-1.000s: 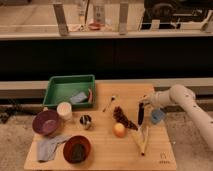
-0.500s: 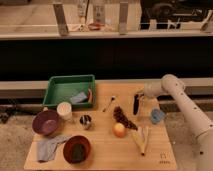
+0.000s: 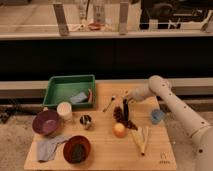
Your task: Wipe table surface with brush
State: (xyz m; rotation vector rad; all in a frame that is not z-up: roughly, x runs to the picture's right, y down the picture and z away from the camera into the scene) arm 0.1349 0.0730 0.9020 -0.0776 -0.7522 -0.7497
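Note:
The table surface (image 3: 105, 150) is a light tan wooden top with a small dark mark (image 3: 162, 161) near its front right corner. My gripper (image 3: 127, 96) is above the table's middle right, at the end of the white arm (image 3: 165, 97) that reaches in from the right. It is shut on the top of the brush (image 3: 125, 108), a slim black stick. The brush hangs nearly upright. Its lower end is at the dark reddish-brown bumpy cluster (image 3: 125, 119). I cannot tell whether it touches the table.
An orange ball (image 3: 119, 130) and a pale yellow husk (image 3: 141, 139) lie in front of the brush. A blue cup (image 3: 157, 116) is to its right and a spoon (image 3: 109, 104) to its left. A green tray (image 3: 67, 90), white cup (image 3: 64, 110), purple bowl (image 3: 46, 121), dark red bowl (image 3: 76, 148), cloth (image 3: 47, 146) and metal cup (image 3: 86, 120) fill the left.
My gripper has moved left across the table with the brush in it, from near the blue cup to above the bumpy cluster. The other objects have not moved.

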